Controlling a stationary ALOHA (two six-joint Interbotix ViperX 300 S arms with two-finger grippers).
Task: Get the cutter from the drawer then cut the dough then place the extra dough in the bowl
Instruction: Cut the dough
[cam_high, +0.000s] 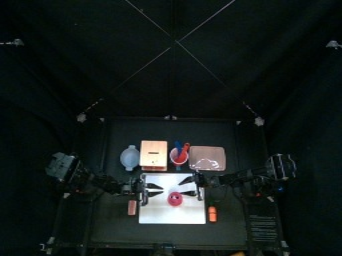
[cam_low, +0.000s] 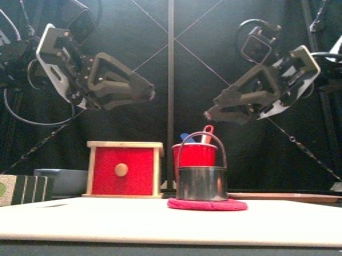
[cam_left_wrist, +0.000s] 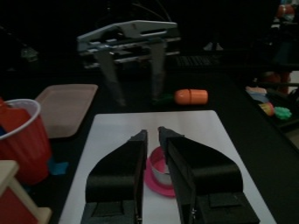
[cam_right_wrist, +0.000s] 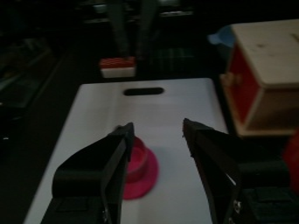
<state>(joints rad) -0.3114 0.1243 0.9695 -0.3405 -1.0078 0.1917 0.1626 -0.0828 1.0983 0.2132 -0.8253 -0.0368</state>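
A round metal cutter with its wire handle up stands on the flat pink dough on the white cutting board. Both grippers hang above it and touch nothing. My left gripper is up and to the left, jaws part open and empty; its wrist view shows the dough below the jaws. My right gripper is up and to the right, open; the dough lies beneath the gap. From above, the dough sits mid-board between the left gripper and the right gripper.
Behind the board stand a wooden box with a red drawer front, a red cup, a pink tray and a blue-grey bowl. An orange toy lies off the board's right side and a red toy off its left.
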